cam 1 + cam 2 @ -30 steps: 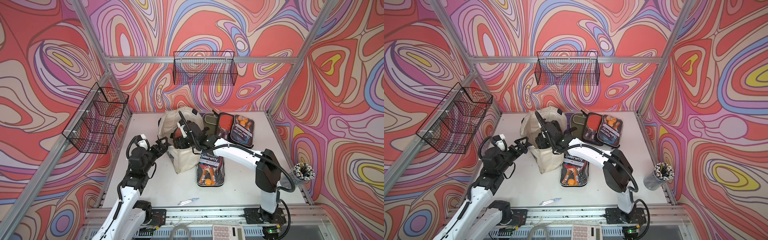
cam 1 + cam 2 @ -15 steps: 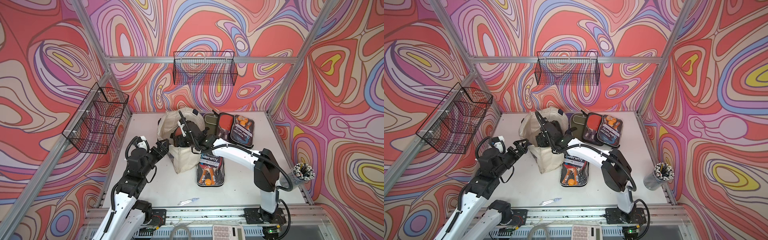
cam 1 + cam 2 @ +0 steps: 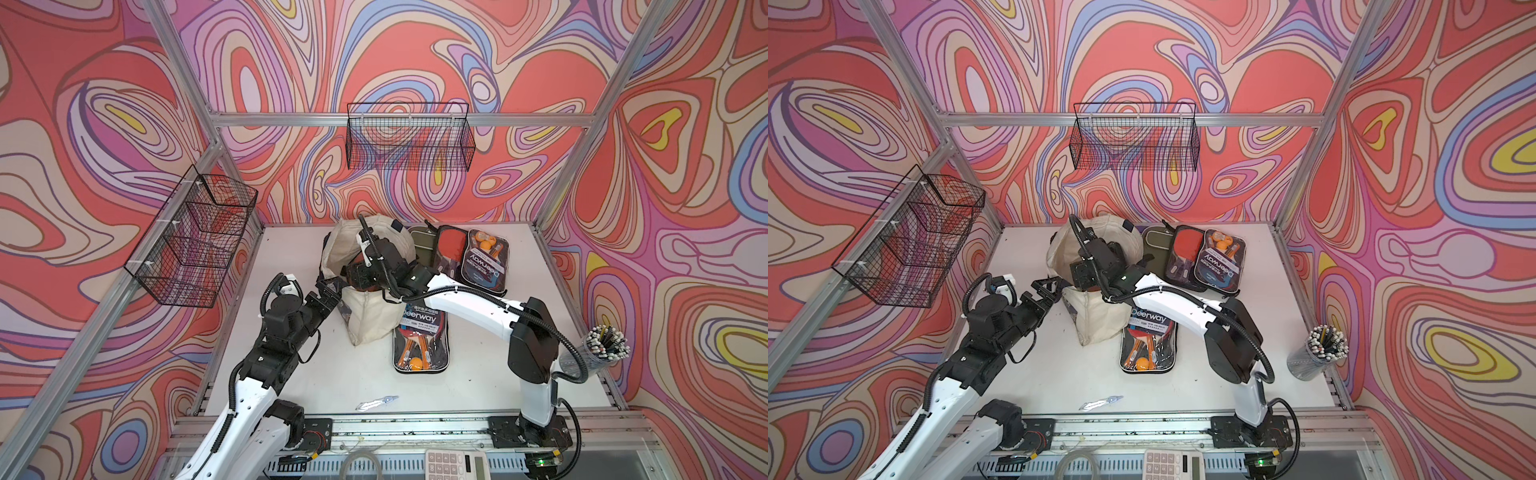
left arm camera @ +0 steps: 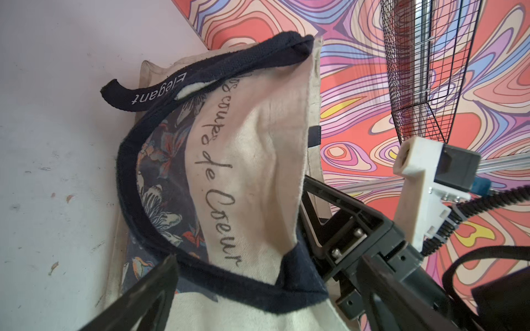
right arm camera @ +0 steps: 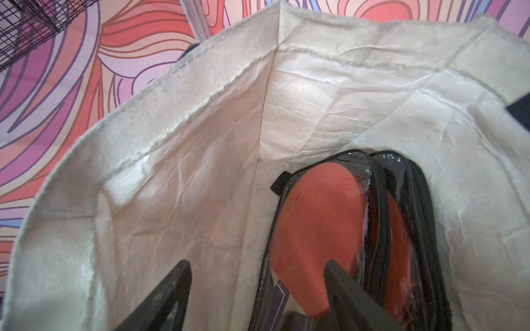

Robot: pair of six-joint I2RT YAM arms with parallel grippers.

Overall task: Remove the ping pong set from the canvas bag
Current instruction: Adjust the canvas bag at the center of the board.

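A calculator lay at the near edge, and a small silvery tool lay on the white table. At mid-table slumped the canvas bag. The left gripper was spread wide just left of it. The right gripper was inside it, jaws apart, beside a ping pong set. A wire basket hung on the far swirled wall.

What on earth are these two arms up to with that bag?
They are emptying a canvas bag. The right gripper is down inside it, open, at a ping pong set in a clear case. The left gripper is open at the bag's side by its navy handle. Another set lies on the table beside it.
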